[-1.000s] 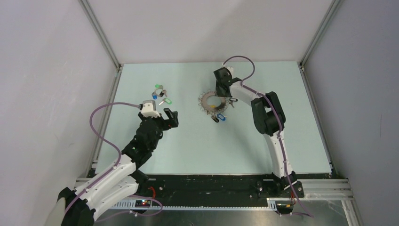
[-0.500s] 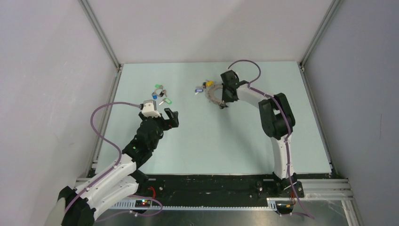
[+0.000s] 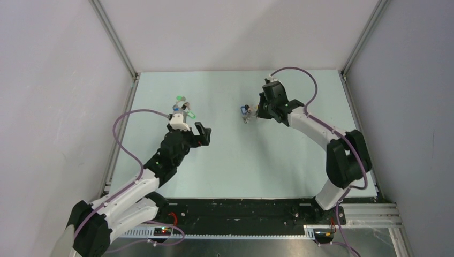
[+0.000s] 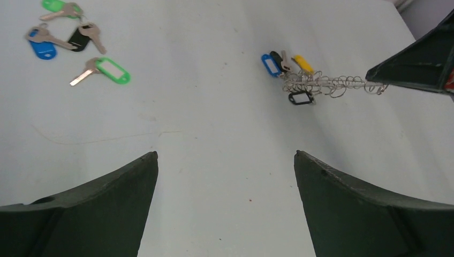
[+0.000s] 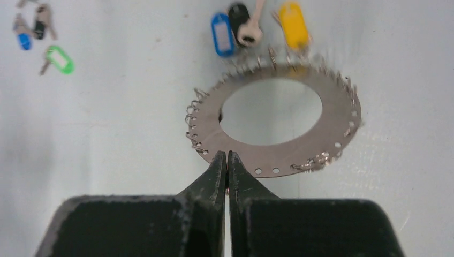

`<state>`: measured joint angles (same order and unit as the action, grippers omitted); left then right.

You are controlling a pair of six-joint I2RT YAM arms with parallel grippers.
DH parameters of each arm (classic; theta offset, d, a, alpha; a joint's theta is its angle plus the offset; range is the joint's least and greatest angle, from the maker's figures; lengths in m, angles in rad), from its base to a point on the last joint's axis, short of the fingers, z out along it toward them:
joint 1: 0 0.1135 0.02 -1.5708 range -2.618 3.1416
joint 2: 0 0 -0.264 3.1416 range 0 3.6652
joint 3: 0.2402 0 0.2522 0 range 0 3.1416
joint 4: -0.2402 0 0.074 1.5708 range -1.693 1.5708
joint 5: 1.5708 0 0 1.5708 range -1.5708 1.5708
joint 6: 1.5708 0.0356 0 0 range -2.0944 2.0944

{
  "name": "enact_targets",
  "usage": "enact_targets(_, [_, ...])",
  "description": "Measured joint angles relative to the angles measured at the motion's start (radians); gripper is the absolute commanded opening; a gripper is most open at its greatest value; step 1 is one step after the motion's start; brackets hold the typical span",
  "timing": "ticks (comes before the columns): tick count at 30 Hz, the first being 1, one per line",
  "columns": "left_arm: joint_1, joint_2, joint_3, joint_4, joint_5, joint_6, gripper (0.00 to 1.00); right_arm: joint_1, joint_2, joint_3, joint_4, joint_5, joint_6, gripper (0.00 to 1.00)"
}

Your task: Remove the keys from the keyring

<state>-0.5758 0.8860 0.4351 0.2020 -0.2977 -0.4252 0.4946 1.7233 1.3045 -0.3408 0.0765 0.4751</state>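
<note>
1. At about 12 o'clock from the desk (image 3: 241, 171) centre, the right jaws are closed on the near rim of the ring (image 5: 342, 115), pinching the flat metal between their tips.
2. One second ago the ring lay flat on the desk under the right arm. Now it is caught and shifted slightly, and from the left wrist it shows edge-on and seems raised.
3. Three tagged keys (image 5: 221, 35), blue, black and yellow, are at its far edge. One more black tag (image 4: 301, 98) is below it.
4. The left jaws stand wide open, hold nothing, and have come nearer, at 8 o'clock from the ring.
5. Some loose keys (image 3: 182, 107) lie at 10 o'clock, already off.
6. I judge the ring is now held steady so that the left jaws can pull off the next key.
</note>
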Motion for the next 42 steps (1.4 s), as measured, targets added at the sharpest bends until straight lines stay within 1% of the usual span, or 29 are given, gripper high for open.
enact_targets(6, [-0.001,0.02,0.001,0.051,0.14,0.007,1.0,0.025,-0.165,-0.081,0.03,-0.017,0.03,0.0])
enact_targets(12, [-0.006,0.027,0.001,0.14,0.303,0.01,0.99,0.057,-0.286,-0.097,0.034,-0.02,0.064,0.0])
enact_targets(16, [-0.024,0.04,0.0,0.192,0.376,0.033,0.93,0.089,-0.354,-0.097,0.037,-0.014,0.092,0.0])
enact_targets(20, [-0.106,0.041,-0.015,0.283,0.381,0.097,0.89,0.121,-0.407,-0.1,0.047,0.016,0.116,0.0])
enact_targets(23, [-0.184,0.047,-0.016,0.323,0.361,0.151,0.81,0.142,-0.44,-0.113,0.062,0.044,0.133,0.0])
enact_targets(26, [-0.23,0.068,-0.016,0.368,0.331,0.197,0.76,0.16,-0.459,-0.124,0.073,0.067,0.143,0.0])
enact_targets(29, [-0.243,0.103,-0.016,0.419,0.294,0.237,0.73,0.174,-0.477,-0.142,0.083,0.089,0.151,0.0])
enact_targets(30, [-0.243,0.113,-0.016,0.433,0.289,0.245,0.69,0.178,-0.484,-0.148,0.085,0.095,0.153,0.0])
enact_targets(32, [-0.243,0.143,-0.016,0.467,0.286,0.261,0.66,0.184,-0.498,-0.162,0.086,0.103,0.158,0.0])
enact_targets(38, [-0.243,0.219,-0.016,0.537,0.372,0.315,0.61,0.199,-0.552,-0.184,0.086,0.12,0.161,0.0])
enact_targets(42, [-0.247,0.233,-0.016,0.559,0.404,0.35,0.6,0.203,-0.576,-0.184,0.093,0.132,0.161,0.0])
